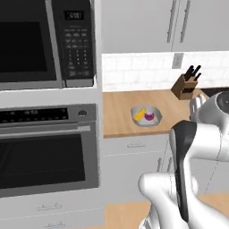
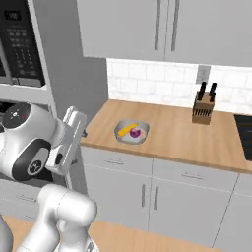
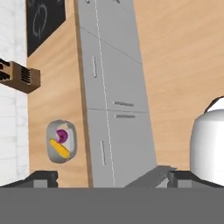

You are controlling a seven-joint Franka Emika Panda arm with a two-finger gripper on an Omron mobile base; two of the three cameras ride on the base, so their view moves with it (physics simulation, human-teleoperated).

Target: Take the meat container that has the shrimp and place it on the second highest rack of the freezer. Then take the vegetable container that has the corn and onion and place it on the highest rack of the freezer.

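The gripper [image 3: 112,175] hangs released, fingers spread and empty, well apart from the countertop vegetable container [image 1: 146,116] holding corn [image 1: 140,114] and onion [image 1: 149,117].

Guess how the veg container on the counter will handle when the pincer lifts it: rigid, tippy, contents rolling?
The container looks like a shallow metal pan, so probably rigid. The corn and the onion lie loose inside; both are rounded and could roll if the pan tilts. Its low, thin rim may offer only a narrow grip.
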